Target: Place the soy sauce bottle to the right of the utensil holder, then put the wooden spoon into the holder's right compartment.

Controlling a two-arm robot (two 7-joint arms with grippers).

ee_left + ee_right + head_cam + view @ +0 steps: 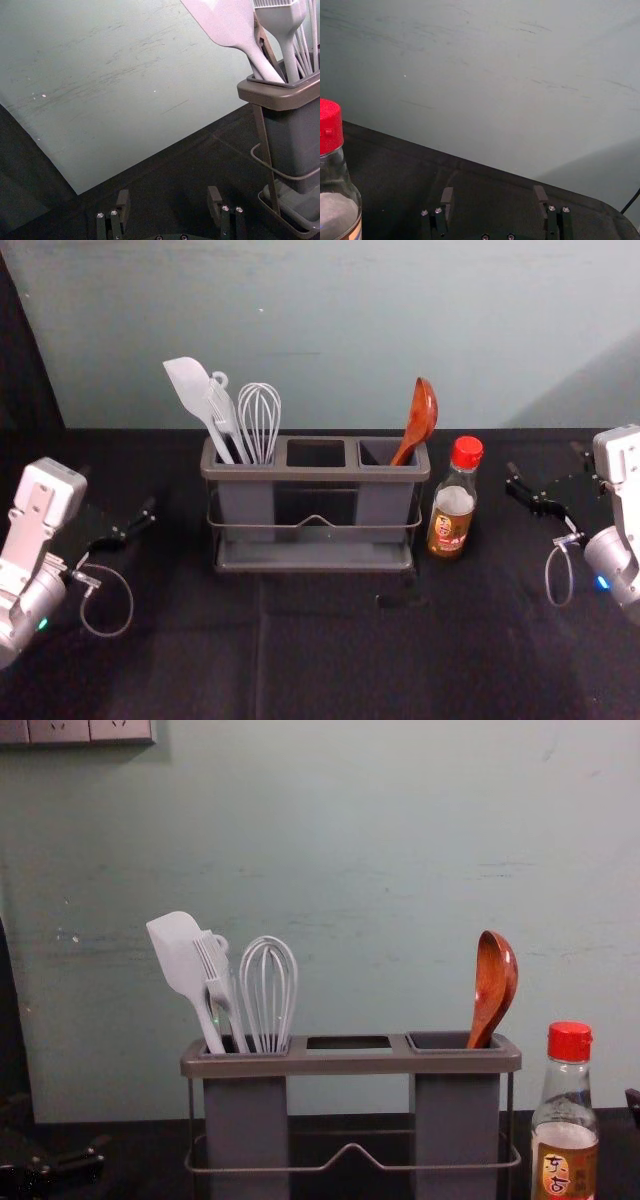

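The soy sauce bottle (453,502) with its red cap stands upright just right of the grey utensil holder (315,550), a narrow gap between them in the chest view. The wooden spoon (419,418) leans in the holder's right compartment, bowl up. My left gripper (118,492), open and holding nothing, is left of the holder; my left gripper (169,201) also shows fingers spread in its wrist view. Right of the bottle, my right gripper (546,464) stands open and empty; in its wrist view, the right gripper (494,195) has the bottle (339,200) beside it.
A white spatula (190,390), a brush (218,980) and a whisk (260,418) stand in the holder's left compartment. The middle compartment (315,453) is empty. Behind the black-covered table (330,650) rises a pale wall, with a socket panel (90,728) high on the left.
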